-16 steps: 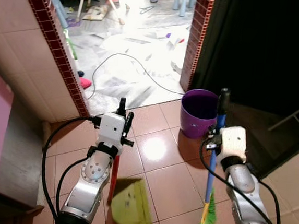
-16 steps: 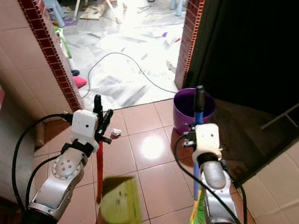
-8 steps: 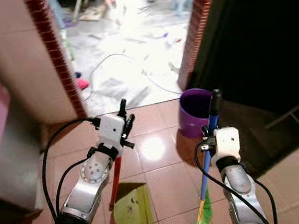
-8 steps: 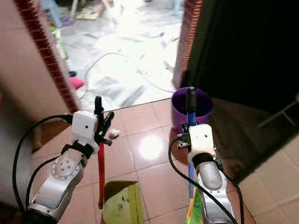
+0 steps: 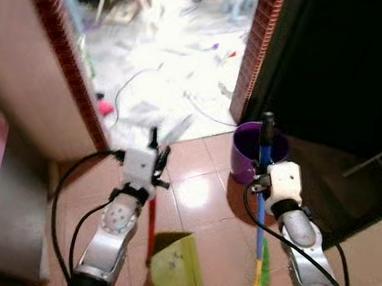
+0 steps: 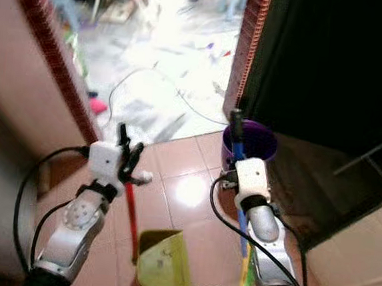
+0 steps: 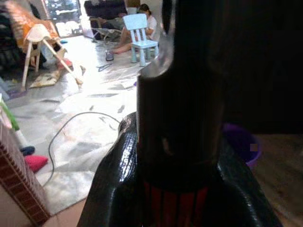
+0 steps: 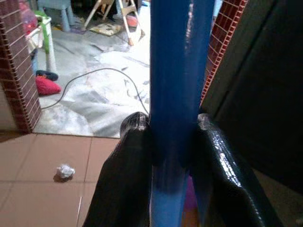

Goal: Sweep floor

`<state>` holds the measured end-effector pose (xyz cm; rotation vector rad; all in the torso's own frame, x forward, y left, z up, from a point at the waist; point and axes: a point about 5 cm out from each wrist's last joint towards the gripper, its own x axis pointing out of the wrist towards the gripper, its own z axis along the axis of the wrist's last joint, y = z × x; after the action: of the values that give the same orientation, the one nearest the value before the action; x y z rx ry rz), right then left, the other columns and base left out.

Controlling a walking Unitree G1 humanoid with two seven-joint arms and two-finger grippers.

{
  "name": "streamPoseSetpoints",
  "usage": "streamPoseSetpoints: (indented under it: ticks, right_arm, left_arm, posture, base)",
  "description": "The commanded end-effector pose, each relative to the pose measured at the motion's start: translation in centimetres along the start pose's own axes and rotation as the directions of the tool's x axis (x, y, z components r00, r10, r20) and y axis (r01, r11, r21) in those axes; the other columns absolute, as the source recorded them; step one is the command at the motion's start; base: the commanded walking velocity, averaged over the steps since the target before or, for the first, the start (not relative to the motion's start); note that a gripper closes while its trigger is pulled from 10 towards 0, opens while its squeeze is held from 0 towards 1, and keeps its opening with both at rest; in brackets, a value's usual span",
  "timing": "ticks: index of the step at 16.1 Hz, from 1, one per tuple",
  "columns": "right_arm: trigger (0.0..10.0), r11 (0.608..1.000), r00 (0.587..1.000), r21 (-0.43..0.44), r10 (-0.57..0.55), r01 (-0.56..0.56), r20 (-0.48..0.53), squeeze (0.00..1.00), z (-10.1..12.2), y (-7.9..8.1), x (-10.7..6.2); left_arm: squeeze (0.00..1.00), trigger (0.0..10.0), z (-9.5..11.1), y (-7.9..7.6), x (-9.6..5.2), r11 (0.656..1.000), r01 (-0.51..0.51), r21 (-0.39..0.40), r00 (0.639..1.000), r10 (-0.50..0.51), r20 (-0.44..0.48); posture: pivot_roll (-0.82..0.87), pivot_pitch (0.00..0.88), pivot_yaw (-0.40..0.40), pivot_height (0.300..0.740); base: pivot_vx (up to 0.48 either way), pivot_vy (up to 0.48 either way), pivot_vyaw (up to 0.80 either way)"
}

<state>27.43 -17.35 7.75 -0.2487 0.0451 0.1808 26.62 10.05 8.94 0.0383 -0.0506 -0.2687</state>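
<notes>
- My right gripper (image 8: 173,156) is clenched on the blue broom handle (image 8: 177,71), held upright, its green bristles (image 5: 262,276) low beside my right arm.
- My left gripper (image 5: 155,154) grasps the red handle (image 6: 131,218) of the yellow-green dustpan (image 5: 176,272), which sits on the terracotta floor tiles (image 5: 203,191) between my arms.
- Within the last second the doorway has slid closer and the frame has blurred (my camera moving, not the things), and the purple bucket (image 5: 247,151) now stands just beyond my right wrist.
- Both tools keep the same hold as a second ago.
- A crumpled white scrap (image 8: 65,171) lies on the tiles near the brick-edged wall (image 8: 16,66); a cable (image 8: 90,78) loops across the pale littered floor (image 5: 177,68) beyond.
- My judgement: I am closing on the mess, with sweeping not yet begun.
</notes>
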Motion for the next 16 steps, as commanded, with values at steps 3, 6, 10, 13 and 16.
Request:
streamPoseSetpoints:
  ticks: [3,6,10,13,16]
  right_arm:
    - [10.0,0.999,0.999,-0.029,-0.022,0.023,0.040,0.00,0.84,-1.00,0.05]
    - [10.0,0.999,0.999,-0.036,-0.023,0.024,0.033,0.00,0.72,-0.99,0.01]
    - [10.0,0.993,0.998,-0.099,-0.056,0.058,0.022,0.00,0.60,-1.49,0.00]
    - [10.0,0.992,0.998,-0.107,-0.066,0.068,0.018,0.00,0.59,-1.71,0.16]
    - [10.0,0.994,0.998,-0.100,-0.052,0.053,0.019,0.00,0.63,-1.38,0.26]
  left_arm:
    - [0.00,10.0,1.04,-0.67,0.41,1.000,0.021,0.005,0.999,-0.022,0.046]
    - [0.00,10.0,0.94,-0.74,0.36,1.000,0.026,0.008,0.999,-0.026,0.041]
    - [0.00,10.0,0.85,-0.89,0.37,0.999,0.030,0.016,0.999,-0.030,0.035]
    - [0.00,10.0,0.82,-0.94,0.32,0.999,0.031,0.012,0.999,-0.031,0.033]
    - [0.00,10.0,0.76,-0.88,0.24,1.000,0.025,0.014,0.999,-0.025,0.031]
  posture:
    - [-0.15,0.000,0.063,0.740]
    - [-0.15,0.000,0.063,0.740]
    - [-0.15,0.000,0.060,0.740]
    - [-0.15,0.000,0.057,0.740]
    - [-0.14,0.000,0.054,0.740]
  base:
    - [0.331,0.000,0.00]
    - [0.316,0.000,0.00]
    - [0.353,0.000,0.00]
    - [0.369,0.000,0.00]
    - [0.324,0.000,0.00]
